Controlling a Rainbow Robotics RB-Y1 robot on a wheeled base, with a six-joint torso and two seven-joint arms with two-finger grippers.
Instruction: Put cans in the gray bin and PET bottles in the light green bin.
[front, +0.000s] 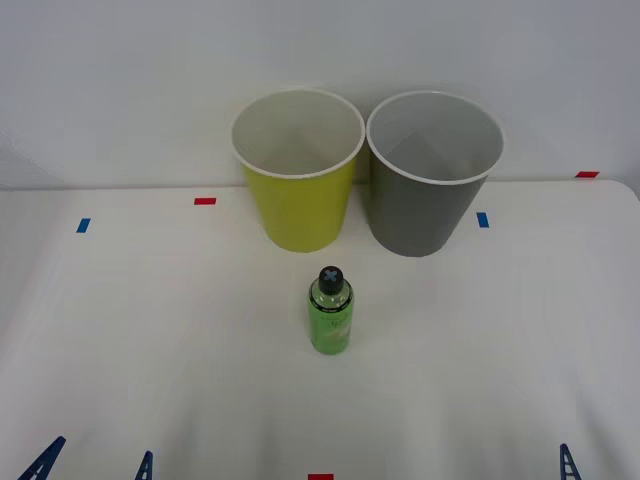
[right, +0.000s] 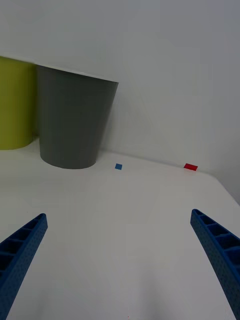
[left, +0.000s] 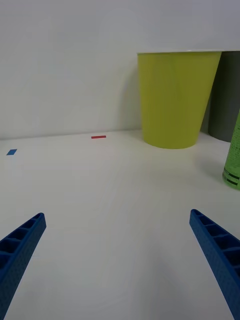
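Item: bottle (front: 331, 311), upright, table (front: 150, 330) centre, just near of the green bin (front: 298, 190); gray bin (front: 432, 185) to its right; we hold left gripper (front: 95, 462) and right gripper (right: 120, 260) wide, empty, at near edge; bottle lies far-right of left gripper, nearer it, we judge.

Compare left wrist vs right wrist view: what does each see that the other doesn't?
Left wrist alone: the green PET bottle at the frame edge, standing on the table, and the open left gripper.
Right wrist alone: the open right gripper low over the table.
Both: the light green bin and the gray bin side by side against the wall, plus red and blue tape marks; neither gripper holds anything.
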